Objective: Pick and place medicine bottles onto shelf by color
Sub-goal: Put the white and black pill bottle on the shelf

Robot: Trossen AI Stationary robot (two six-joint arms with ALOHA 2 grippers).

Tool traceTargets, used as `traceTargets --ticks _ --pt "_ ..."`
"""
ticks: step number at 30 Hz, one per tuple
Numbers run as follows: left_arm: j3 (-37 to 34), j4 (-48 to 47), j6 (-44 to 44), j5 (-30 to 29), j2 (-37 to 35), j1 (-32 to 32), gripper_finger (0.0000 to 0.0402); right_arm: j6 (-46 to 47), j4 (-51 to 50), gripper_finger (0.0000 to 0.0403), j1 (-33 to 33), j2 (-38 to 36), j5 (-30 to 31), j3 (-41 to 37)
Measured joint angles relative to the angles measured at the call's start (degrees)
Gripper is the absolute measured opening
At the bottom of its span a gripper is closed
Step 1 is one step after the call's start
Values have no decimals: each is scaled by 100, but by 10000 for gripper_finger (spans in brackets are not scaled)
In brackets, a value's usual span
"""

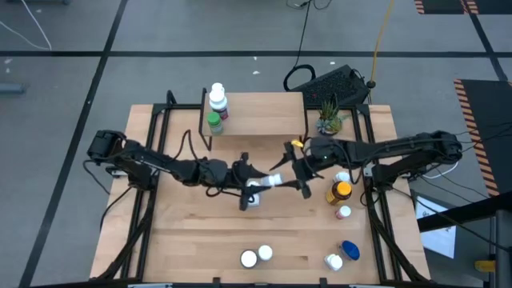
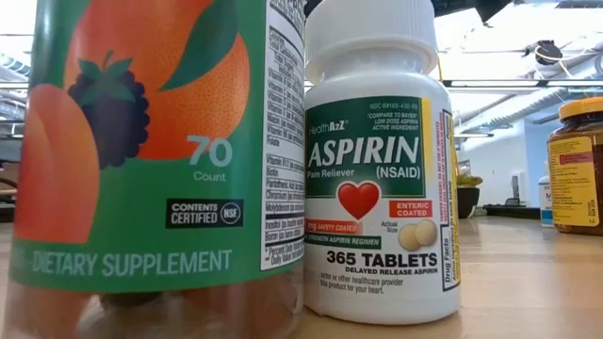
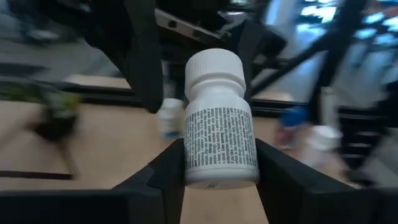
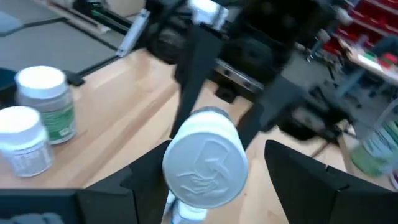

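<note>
A white pill bottle (image 1: 268,182) with a white cap is held level above the table's middle, between my two grippers. My left gripper (image 1: 246,182) is shut on it; the left wrist view shows the bottle (image 3: 219,134) with its cap pointing away. My right gripper (image 1: 290,172) is open. In the right wrist view its fingers (image 4: 134,180) stand on either side of the cap (image 4: 205,158), with gaps showing. The shelf (image 1: 264,116) stands at the far middle, with a white bottle (image 1: 218,100) and a green one (image 1: 214,122) upright at its left end. My left gripper pinches the white bottle's labelled body near its base (image 3: 217,171) between its two fingers. The fingers come level from the table's left and lie along the bottle. The bottle is lifted clear and lies level, its cap (image 3: 213,65) toward the table's right.
A potted plant (image 1: 328,120) stands right of the shelf. An amber bottle (image 1: 340,192), white ones and a blue one (image 1: 350,250) stand at the right. Two white bottles (image 1: 256,256) stand at the near edge, filling the low view as a supplement bottle (image 2: 141,169) and an aspirin bottle (image 2: 377,169).
</note>
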Motion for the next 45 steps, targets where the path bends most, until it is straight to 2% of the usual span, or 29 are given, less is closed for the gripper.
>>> traceTargets --ticks 3,8,13,22,30,34,37,40,45 --pt "0 -5 -302 637 10 122 158 -186 -24 247 167 4 14 0" --pt "0 14 -507 1141 13 171 173 -558 -9 247 410 0 60 0" --pt "0 382 -512 1613 10 131 157 -877 0 247 570 -22 62 0" --pt "0 316 -623 1524 13 136 179 -1043 114 203 733 -24 91 0" --pt "0 189 -791 1500 13 224 157 -1016 263 190 754 -24 85 0" --pt "0 185 -823 1499 13 249 175 -943 279 188 754 -24 88 0" --pt "0 185 -823 1500 13 249 185 -910 272 169 754 -24 87 0" --pt "-1 193 -830 1495 13 249 179 -912 262 143 749 -24 89 0" --pt "-7 204 -843 1479 17 249 160 -892 246 139 730 -28 244 0"
